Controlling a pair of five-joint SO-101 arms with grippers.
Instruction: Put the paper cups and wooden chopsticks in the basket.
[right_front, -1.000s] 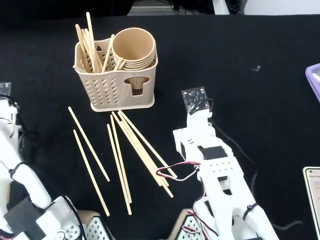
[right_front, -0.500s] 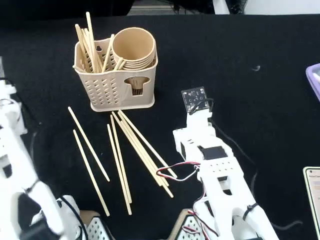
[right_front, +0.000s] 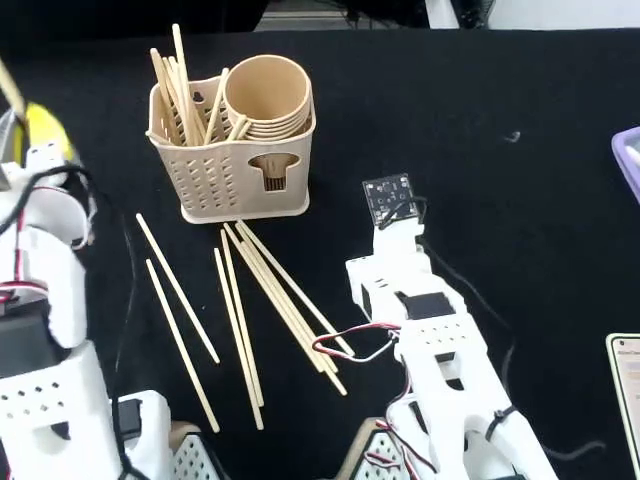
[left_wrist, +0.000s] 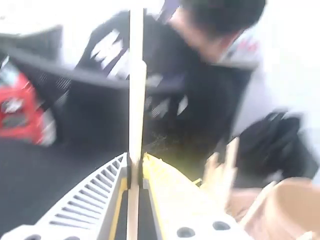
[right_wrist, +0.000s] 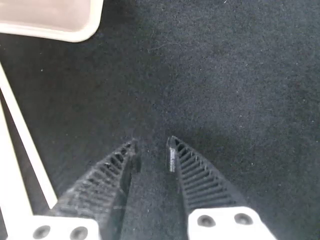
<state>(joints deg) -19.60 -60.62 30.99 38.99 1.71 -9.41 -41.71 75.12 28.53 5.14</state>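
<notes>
Black cloth tabletop from edge to edge. Toward its far left, a beige perforated plastic basket, already loaded with a nested stack of tan paper cups and a sheaf of upright wooden chopsticks leaning out over the rim. Just in front of the basket, a fan of loose pale wooden chopsticks flat on the cloth, long axes running from the basket's foot toward the near edge, two more lying apart to the left.

Up in the air at the left: left gripper clamped on two thin wooden chopsticks. Sticks in line with the jaws and poking well out past the tips, seemingly pinched low on their length rather than mid-shaft. Light, stiff, smooth. Likely to pivot or slide in so narrow a pinch, so best carried gently and dropped tip-first into the basket's chopstick side.

Right gripper low over bare cloth, jaws parted a little, nothing between them. For the loose ones, best taken crosswise near the middle for balance.
</notes>
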